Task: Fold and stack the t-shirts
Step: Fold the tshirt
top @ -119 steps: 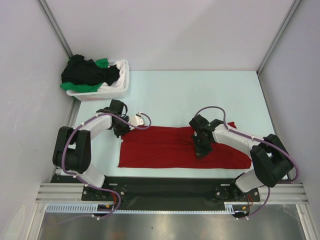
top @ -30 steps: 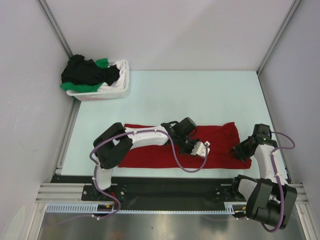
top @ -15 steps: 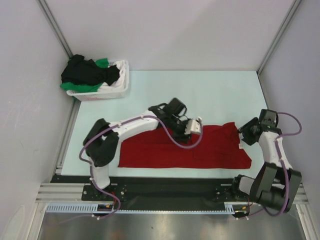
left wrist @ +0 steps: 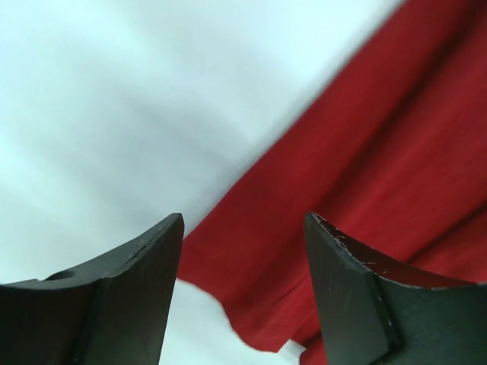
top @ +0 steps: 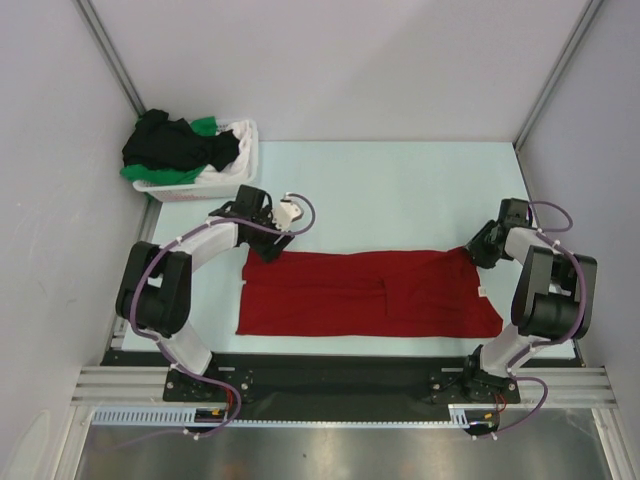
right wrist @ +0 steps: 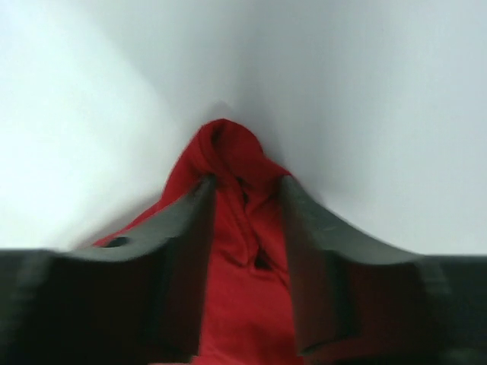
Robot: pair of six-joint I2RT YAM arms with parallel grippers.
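At the far-left corner of the red t-shirt (top: 370, 295), the left tool (top: 268, 247) now hangs with its jaws spread wide and nothing between them. A second ago this arm reached across the middle of the garment; it has since pulled back to the corner. The right tool (top: 478, 252) has moved from the right hem to the far-right corner. Its fingers straddle a small peak of red cloth there, but whether they pinch it cannot be told.

The garment lies flat as a long band on the worktop (top: 400, 190). With both tools at the far corners, the next fold appears to be in preparation.

The near hem lies close to the worktop's near edge. Open surface extends beyond the far hem. The basket (top: 247, 172), holding the black and green t-shirts (top: 175, 145), stands well apart at the far left.
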